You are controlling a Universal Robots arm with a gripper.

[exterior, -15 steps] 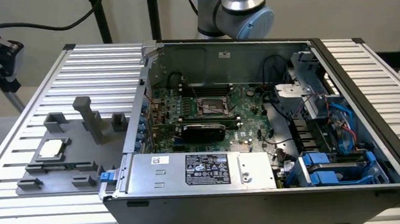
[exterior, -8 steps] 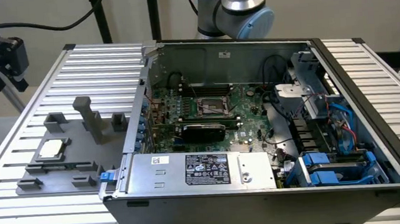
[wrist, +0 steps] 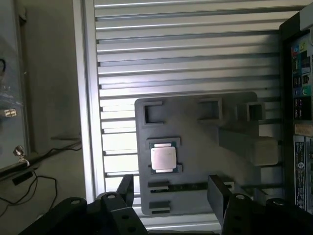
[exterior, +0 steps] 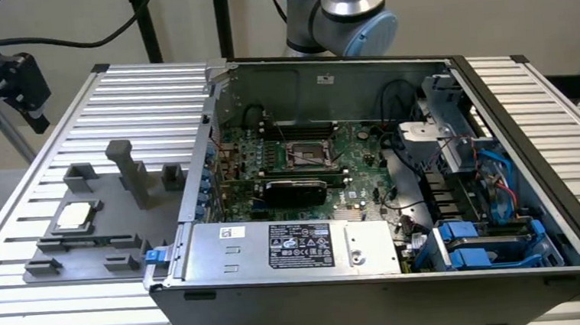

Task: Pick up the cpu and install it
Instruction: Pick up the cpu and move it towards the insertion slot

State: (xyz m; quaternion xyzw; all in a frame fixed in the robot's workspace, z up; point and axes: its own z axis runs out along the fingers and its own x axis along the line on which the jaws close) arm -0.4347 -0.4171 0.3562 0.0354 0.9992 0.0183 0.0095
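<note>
In the exterior view, the cpu point(exterior: 74, 216) is seen as a small flat square chip with a pale, shiny metal top. It is seated in a recess of a gray fixture plate point(exterior: 106, 244) on the slatted table point(exterior: 152, 88), at the exterior view's left, beside the open computer case point(exterior: 534, 153) and apart from it. Inside the case, a green motherboard point(exterior: 355, 139) with an unfilled socket point(exterior: 310, 155) is shown. Nearer the camera, a silver box point(exterior: 362, 238) carries a black label point(exterior: 300, 246) with white print and a small white sticker; none of the writing can be read. The arm's gray and blue joint point(exterior: 353, 12) is cut off by the upper edge.

In the wrist view, the cpu point(wrist: 163, 159) is seen from above, its silver lid framed by a green edge; faint marks on the lid cannot be read. It lies untouched in the fixture plate point(wrist: 195, 142). The gripper point(wrist: 170, 181) is held above the plate, its two black fingers point(wrist: 126, 188) spread wide with nothing between them. The gripper body is cut off by the frame. Coloured stickers on the case edge point(wrist: 299, 73) are too blurred to read.
</note>
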